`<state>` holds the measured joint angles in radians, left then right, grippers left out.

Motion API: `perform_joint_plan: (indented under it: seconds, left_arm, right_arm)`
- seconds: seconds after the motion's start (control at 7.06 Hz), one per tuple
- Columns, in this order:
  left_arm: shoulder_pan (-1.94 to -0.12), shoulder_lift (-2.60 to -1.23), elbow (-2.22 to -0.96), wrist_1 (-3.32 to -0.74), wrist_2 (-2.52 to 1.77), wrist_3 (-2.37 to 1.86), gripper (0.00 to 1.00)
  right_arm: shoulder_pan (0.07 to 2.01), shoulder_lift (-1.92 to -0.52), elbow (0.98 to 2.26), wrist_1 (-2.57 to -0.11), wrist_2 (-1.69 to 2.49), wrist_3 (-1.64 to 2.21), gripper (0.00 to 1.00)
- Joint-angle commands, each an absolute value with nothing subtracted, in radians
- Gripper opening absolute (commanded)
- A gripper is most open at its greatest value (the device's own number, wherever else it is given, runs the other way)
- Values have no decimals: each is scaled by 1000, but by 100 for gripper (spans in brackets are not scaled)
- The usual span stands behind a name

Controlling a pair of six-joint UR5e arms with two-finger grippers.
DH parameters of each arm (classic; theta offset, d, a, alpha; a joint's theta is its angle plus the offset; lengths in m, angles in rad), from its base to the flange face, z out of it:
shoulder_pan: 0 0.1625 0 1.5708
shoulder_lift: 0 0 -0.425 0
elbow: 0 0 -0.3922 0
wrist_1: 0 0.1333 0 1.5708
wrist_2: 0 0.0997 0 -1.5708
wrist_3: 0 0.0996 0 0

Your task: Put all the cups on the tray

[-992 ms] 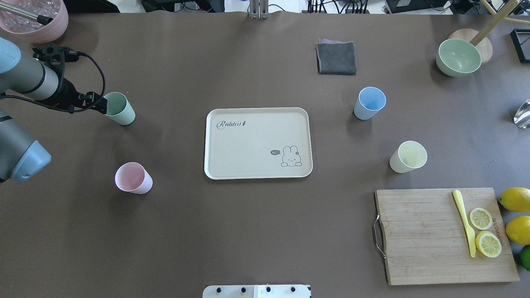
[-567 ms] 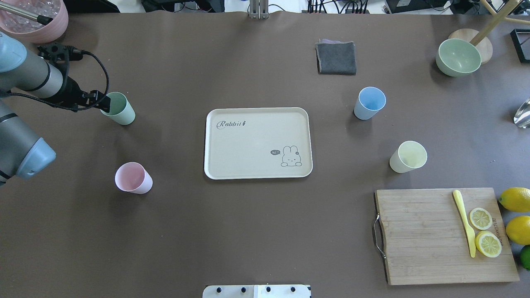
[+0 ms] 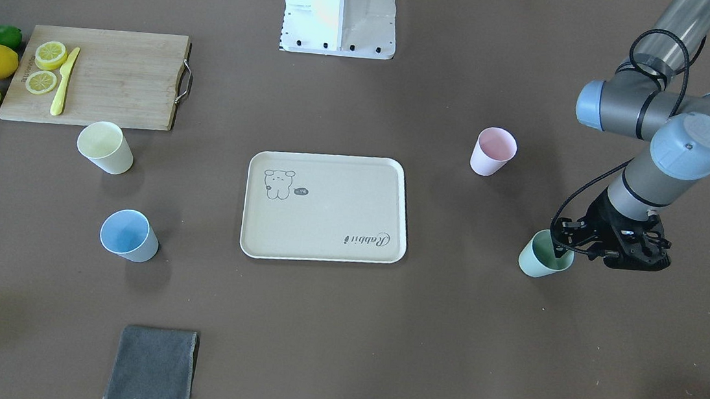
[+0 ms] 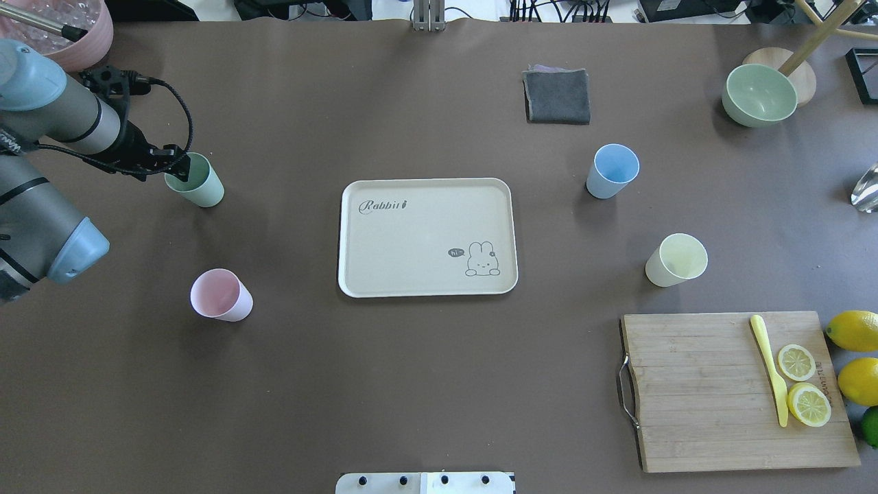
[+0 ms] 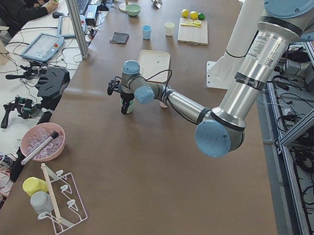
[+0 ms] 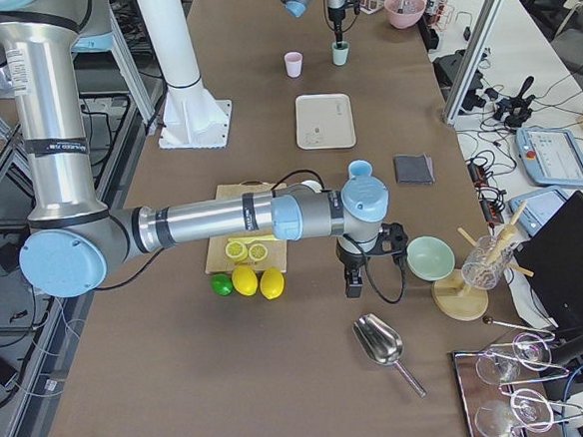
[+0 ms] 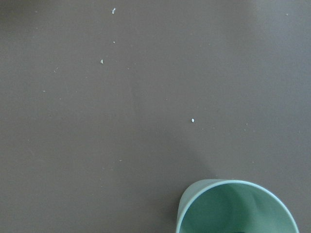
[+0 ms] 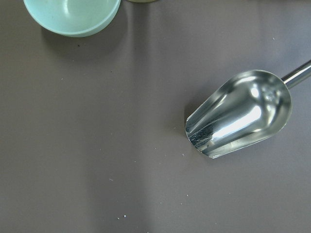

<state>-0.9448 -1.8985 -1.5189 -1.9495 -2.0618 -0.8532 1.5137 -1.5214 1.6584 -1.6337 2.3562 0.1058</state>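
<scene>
On the brown table [image 4: 411, 384] rest a tray [image 4: 411, 240], green cup [image 4: 204, 191], pink cup [image 4: 221, 295], blue cup [image 4: 612, 171], yellow cup [image 4: 676, 259], cutting board [image 4: 693, 391] and cloth [image 4: 557, 97].

Light fell evenly from above, bright and diffuse, across the brown table [image 4: 425, 384]. In the overhead view the blue cup [image 4: 612, 171] and the pale yellow cup [image 4: 676, 259] threw only short, soft-edged shadows toward the lower left, and patches of the strip beyond the table's top edge were washed out to white. The front-facing view was sharp throughout. In the right wrist view the metal scoop [image 8: 238, 119] carried hard white glare across its hollow, and the green bowl [image 8: 73, 17] at upper left cast a blurred shadow below it. The left wrist view was slightly soft. Both side views showed wide-angle stretch toward their edges.
</scene>
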Motion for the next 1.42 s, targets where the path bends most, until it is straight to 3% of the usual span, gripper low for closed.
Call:
perform_joint_plan:
  seconds: [0.0,0.57,0.85,1.28]
  left_arm:
    - [-945,-1928,-1506,-1941,-2063,-856,0]
    - [-968,-1957,-1500,-1928,-2097,-854,0]
    - [-1057,-2076,-1511,-1788,-2193,-857,0]
    - [-993,-2190,-1516,-1764,-2184,-1050,0]
  right_arm:
    - [1514,-1520,1655,-1634,2355,106,100]
    - [1514,-1519,1654,-1634,2353,106,100]
    - [1514,-1523,1655,-1634,2352,104,100]
    - [1514,-1523,1658,-1634,2355,100,100]
